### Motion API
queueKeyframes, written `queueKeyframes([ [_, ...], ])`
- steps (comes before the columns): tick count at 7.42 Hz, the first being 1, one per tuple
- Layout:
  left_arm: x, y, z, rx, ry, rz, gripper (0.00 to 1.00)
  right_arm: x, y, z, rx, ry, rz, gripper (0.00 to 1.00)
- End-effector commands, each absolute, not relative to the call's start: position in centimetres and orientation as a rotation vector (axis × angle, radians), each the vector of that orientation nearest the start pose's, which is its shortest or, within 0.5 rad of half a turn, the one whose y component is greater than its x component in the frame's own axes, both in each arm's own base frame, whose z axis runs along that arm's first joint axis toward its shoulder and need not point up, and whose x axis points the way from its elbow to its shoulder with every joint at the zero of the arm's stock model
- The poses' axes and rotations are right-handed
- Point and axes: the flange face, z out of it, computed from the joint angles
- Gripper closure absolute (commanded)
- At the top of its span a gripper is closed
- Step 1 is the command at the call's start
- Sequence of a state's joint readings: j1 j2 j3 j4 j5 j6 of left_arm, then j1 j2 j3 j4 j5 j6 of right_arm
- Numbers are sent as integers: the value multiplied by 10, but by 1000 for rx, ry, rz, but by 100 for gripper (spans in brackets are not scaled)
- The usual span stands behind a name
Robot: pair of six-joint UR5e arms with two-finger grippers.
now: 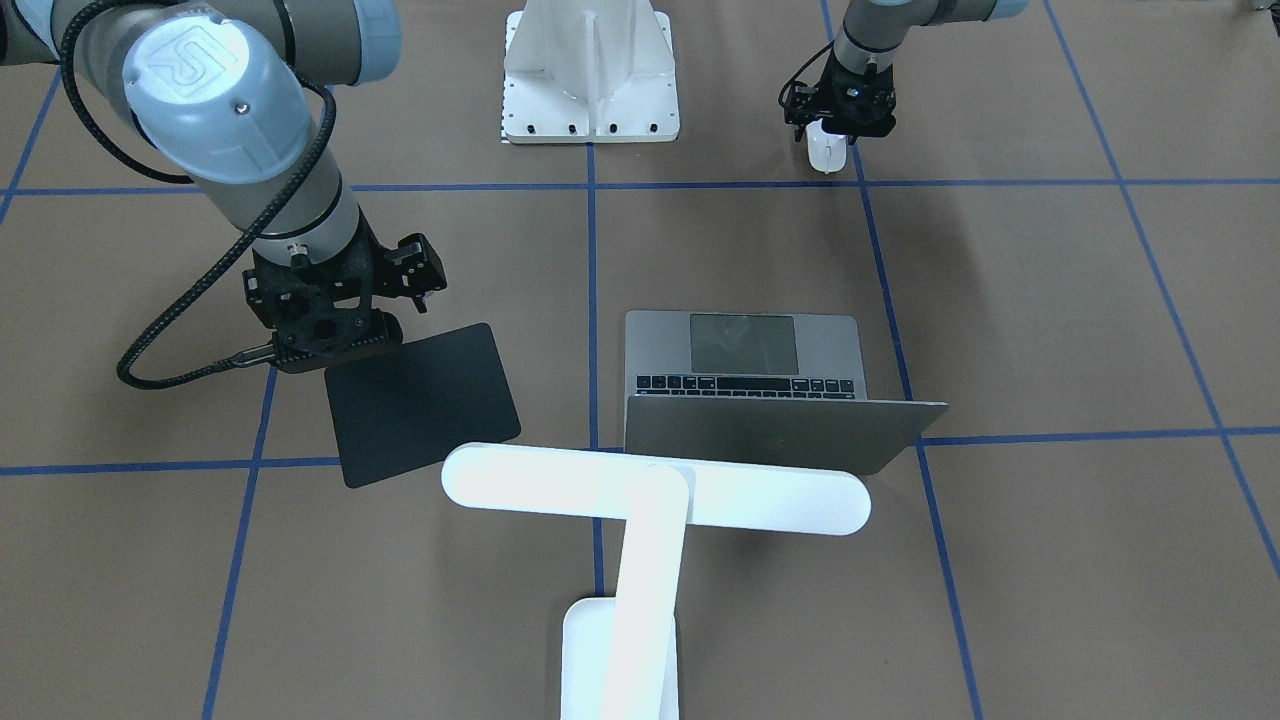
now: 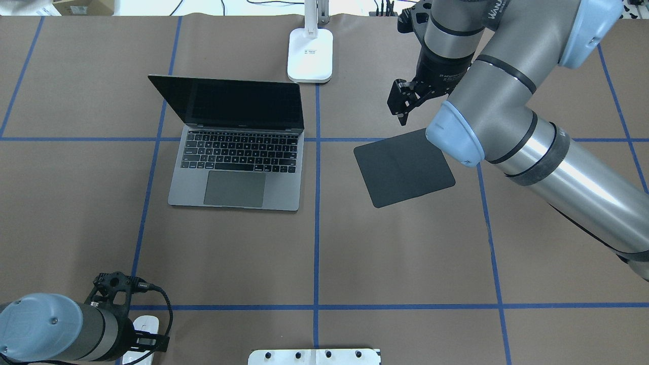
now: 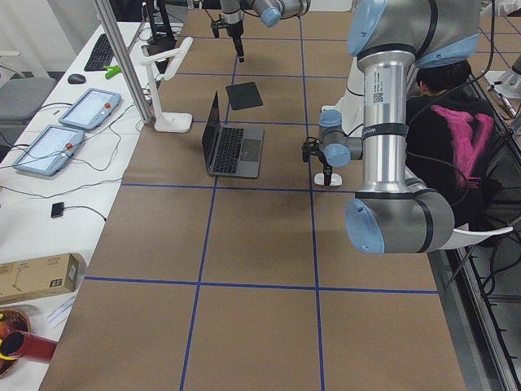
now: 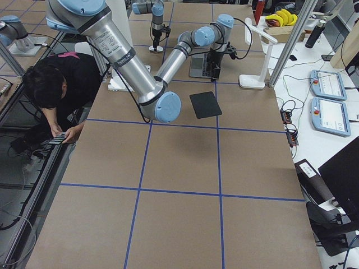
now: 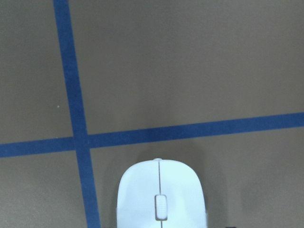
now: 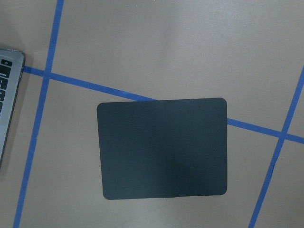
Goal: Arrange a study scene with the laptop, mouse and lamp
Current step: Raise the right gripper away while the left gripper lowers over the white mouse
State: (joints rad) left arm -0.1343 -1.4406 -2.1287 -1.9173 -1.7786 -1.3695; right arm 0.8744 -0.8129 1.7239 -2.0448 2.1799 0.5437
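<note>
Left fingers [image 1: 836, 128] sat over the mouse [image 1: 828, 152] on the desk [image 2: 405, 253] by my base; grip open. Right fingers [image 2: 403, 109], also open, hovered above the mouse pad [image 2: 404, 167]. Next, I judged: mouse onto pad, beside the open laptop [image 2: 236, 167], with the lamp [image 1: 655, 490] beyond.

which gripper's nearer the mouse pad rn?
Right. The right gripper hovers above the mouse pad; the left gripper is across the table at the mouse, near the robot's base.
</note>
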Motion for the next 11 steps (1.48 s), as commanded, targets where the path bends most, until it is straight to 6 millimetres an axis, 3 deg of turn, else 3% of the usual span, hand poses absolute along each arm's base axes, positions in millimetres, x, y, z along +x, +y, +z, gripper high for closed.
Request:
queueKeyframes([
  [1,423,-169,426,-79,816,154,16,-363,-553,193,-3,-736,-279,0],
  [6,424,-169,425,-79,819,153,32,-362,-554,192,4,-730,-277,0],
  [11,422,-171,416,-75,836,152,32,-362,-553,195,3,-727,-277,0],
])
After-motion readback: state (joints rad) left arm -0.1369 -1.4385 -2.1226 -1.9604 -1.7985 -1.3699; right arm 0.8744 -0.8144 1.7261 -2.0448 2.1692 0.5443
